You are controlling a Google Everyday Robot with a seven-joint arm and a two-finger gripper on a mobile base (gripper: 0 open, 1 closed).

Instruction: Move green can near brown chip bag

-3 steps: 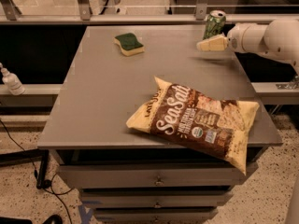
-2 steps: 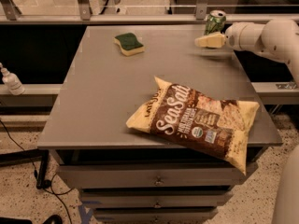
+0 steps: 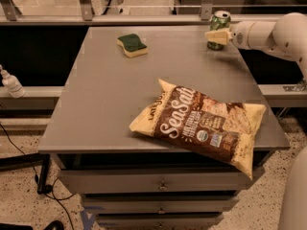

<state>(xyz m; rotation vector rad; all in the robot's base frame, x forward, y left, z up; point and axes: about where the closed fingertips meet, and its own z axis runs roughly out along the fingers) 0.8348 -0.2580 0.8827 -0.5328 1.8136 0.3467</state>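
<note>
The green can (image 3: 220, 22) stands upright at the far right corner of the grey table (image 3: 110, 104). My gripper (image 3: 216, 35) reaches in from the right on a white arm and sits at the can's lower half, overlapping it in view. Whether it touches the can does not show. The brown chip bag (image 3: 201, 123) lies flat near the front right of the table, well apart from the can and the gripper.
A yellow sponge with a green top (image 3: 132, 45) lies at the back middle of the table. A rail (image 3: 144, 19) runs behind the table. Drawers (image 3: 160, 183) sit under the front edge. A small white bottle (image 3: 10, 83) stands at the left.
My gripper has moved back toward the far edge and now overlaps the green can. The can, bag and sponge have not moved.
</note>
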